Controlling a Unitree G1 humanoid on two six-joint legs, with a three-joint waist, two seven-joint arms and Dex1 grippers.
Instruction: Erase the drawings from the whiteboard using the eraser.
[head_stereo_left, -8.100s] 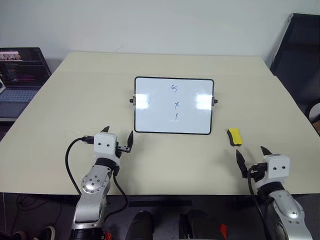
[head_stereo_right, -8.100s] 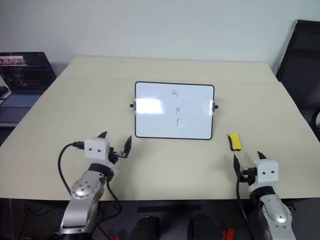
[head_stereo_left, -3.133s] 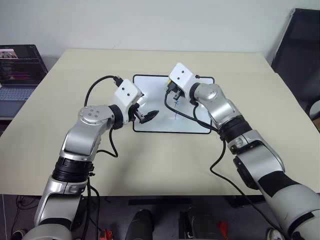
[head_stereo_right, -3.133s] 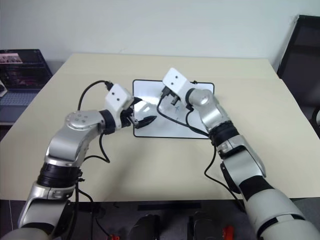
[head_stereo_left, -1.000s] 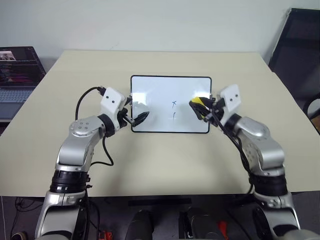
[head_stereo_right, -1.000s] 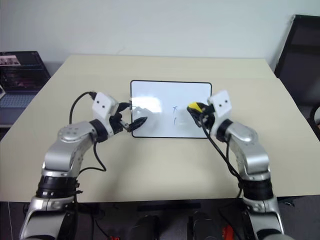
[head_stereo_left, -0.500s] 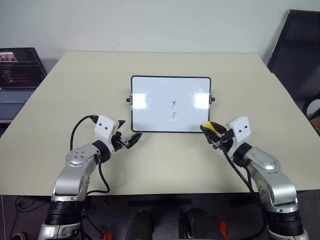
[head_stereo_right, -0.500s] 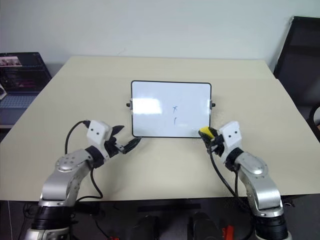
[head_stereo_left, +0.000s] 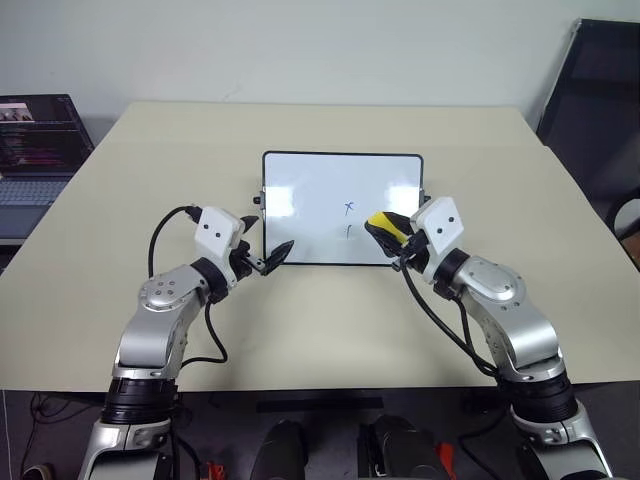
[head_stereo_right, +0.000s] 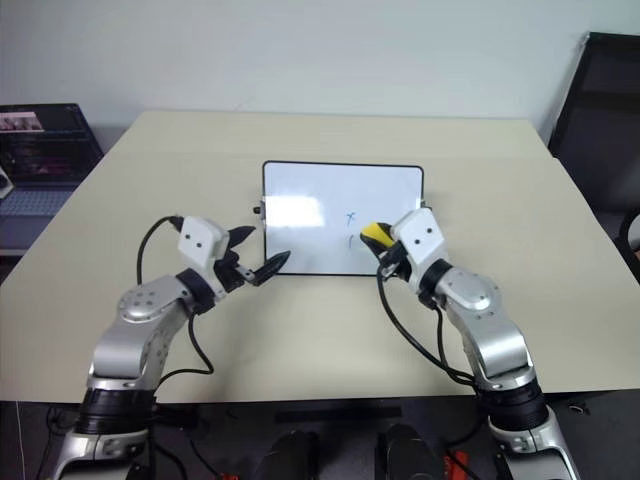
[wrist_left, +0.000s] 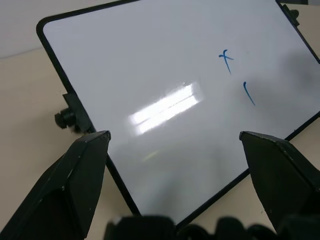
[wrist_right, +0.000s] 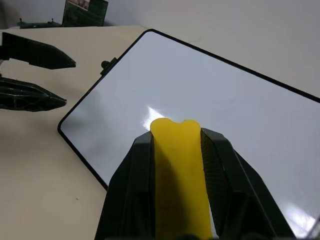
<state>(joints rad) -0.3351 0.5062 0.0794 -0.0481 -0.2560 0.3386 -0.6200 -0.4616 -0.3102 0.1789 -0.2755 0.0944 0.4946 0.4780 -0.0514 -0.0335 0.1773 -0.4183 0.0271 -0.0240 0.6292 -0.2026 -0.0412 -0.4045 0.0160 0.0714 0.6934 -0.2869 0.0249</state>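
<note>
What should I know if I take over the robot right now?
Right tool: shut on the yellow eraser, held over the near right part of the whiteboard, right beside the marks.
Left tool: open, holding nothing, at the board's near left corner.
Whiteboard: propped up on the table.
Done: eraser picked up and brought to the board.
Left: two blue marks are on the board, an x and a short hooked stroke. Wipe both off.

Bare table (head_stereo_left: 330, 310) all round whiteboard (head_stereo_left: 310, 190)
</note>
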